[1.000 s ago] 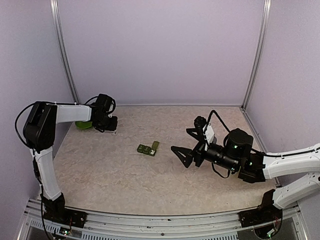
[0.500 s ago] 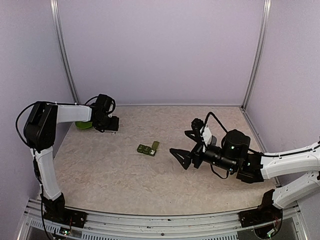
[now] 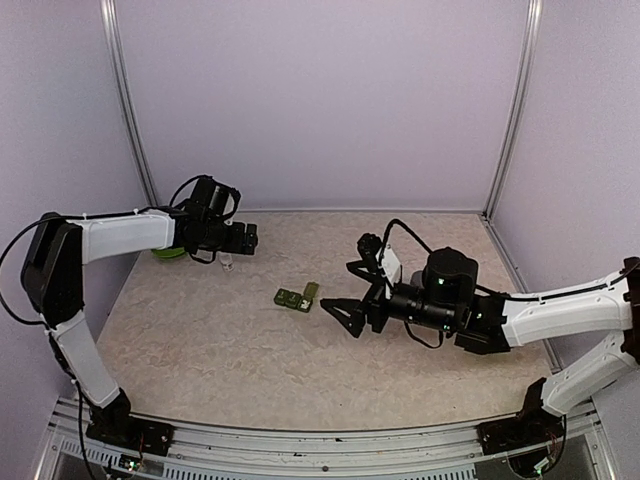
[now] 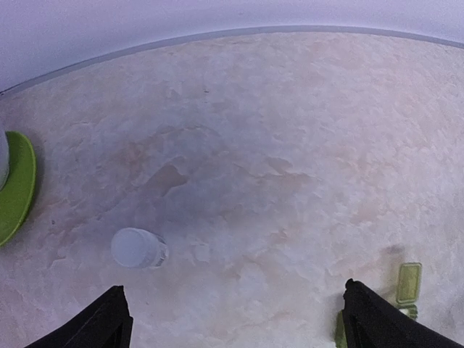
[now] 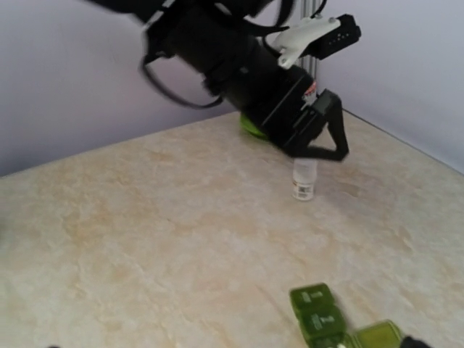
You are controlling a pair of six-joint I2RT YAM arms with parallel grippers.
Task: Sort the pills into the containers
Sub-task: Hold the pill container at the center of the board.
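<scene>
The containers (image 3: 297,297) are a dark green strip near the table's middle, with one lid (image 5: 377,335) flipped open at the end. They also show in the right wrist view (image 5: 317,315) and partly in the left wrist view (image 4: 408,283). A small clear pill bottle (image 3: 228,262) stands upright by itself on the table (image 4: 138,248) (image 5: 304,180). My left gripper (image 3: 243,239) hovers open just above and beside it, holding nothing. My right gripper (image 3: 346,289) is open and empty, just right of the containers. White pills show in the open container.
A lime-green bowl (image 3: 166,250) sits at the far left by the wall, behind the left arm (image 4: 14,190). Purple walls with metal corner posts (image 3: 130,110) close in the table (image 3: 220,350) on three sides.
My left gripper opened, let go of the pill bottle and moved right and up from it. The right arm slid left toward the containers, jaws still open.
</scene>
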